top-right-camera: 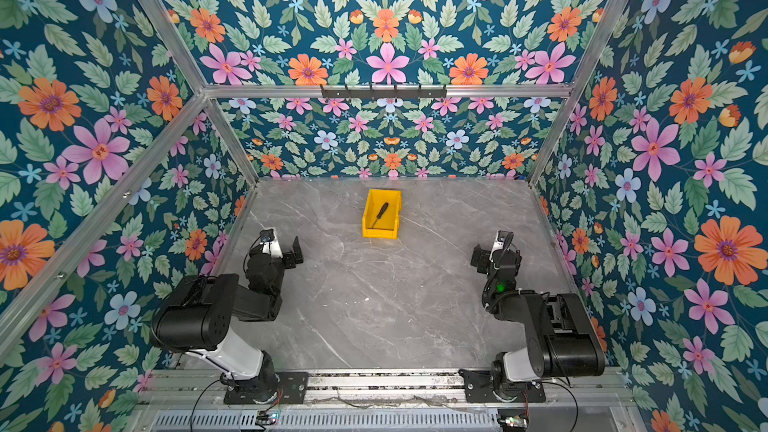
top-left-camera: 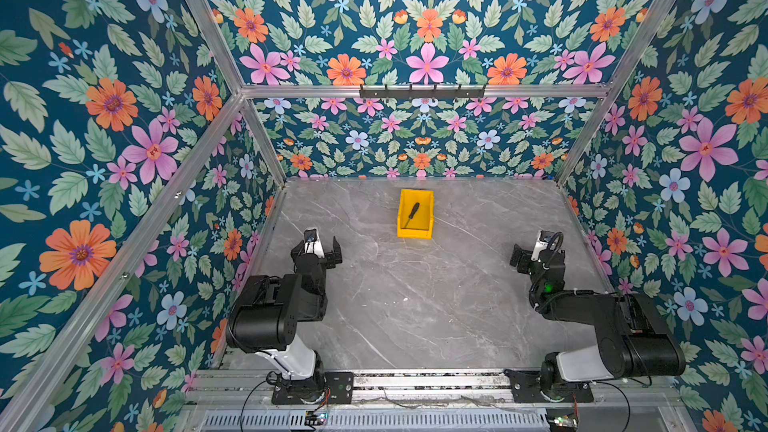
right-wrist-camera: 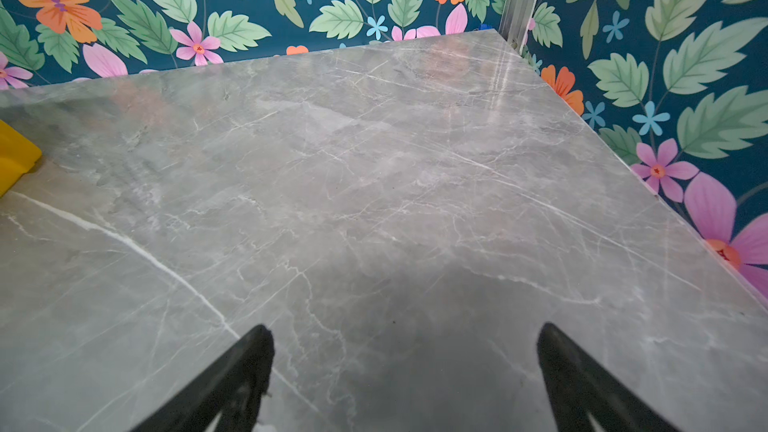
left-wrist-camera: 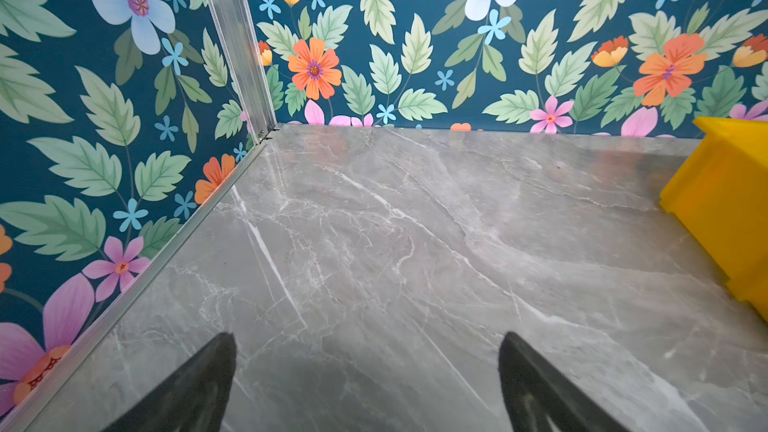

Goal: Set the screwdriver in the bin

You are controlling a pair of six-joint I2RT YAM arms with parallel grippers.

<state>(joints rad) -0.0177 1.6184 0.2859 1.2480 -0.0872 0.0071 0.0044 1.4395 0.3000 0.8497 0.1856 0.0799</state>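
Left wrist view shows the left gripper (left-wrist-camera: 368,338) spread wide and empty just above the grey marble table (left-wrist-camera: 374,222), with the yellow bin (left-wrist-camera: 723,201) ahead of it and off to its right. In both top views the screwdriver (top-left-camera: 412,214) lies slantwise inside the bin, black handle toward the far wall, well ahead of both grippers and between them. The right gripper (right-wrist-camera: 405,329) is likewise wide and empty, the bin ahead to its left
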